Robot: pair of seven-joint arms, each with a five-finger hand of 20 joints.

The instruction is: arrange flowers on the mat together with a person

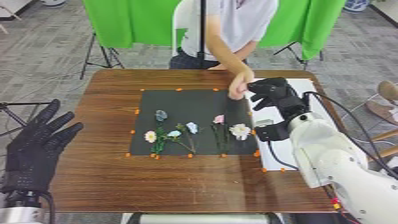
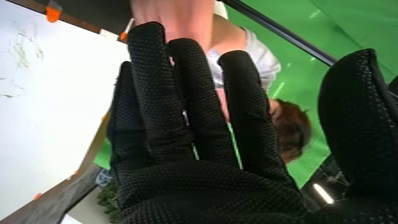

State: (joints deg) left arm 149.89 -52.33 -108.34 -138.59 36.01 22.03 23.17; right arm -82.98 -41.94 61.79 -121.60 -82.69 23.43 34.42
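My right hand (image 1: 274, 92) is over the white board's far part in the head view, right beside the person's hand (image 1: 238, 86); whether they touch I cannot tell. In the right wrist view my right hand (image 2: 204, 180) has straight fingers, and the person's arm (image 2: 173, 17) is behind them. My left hand (image 1: 37, 145) stands open left of the table. On the dark mat (image 1: 187, 100) lie a blue-grey flower (image 1: 161, 115), a cream flower (image 1: 150, 136), pale blue flowers (image 1: 174, 133), a pink flower (image 1: 218, 119) and a white flower (image 1: 240, 131).
The white board (image 1: 280, 150) lies on the wooden table (image 1: 107, 175), right of the mat; green marks show on it in the wrist view. Orange markers (image 1: 264, 169) edge mat and board. The person leans in from the far side, before a green curtain (image 1: 124, 25).
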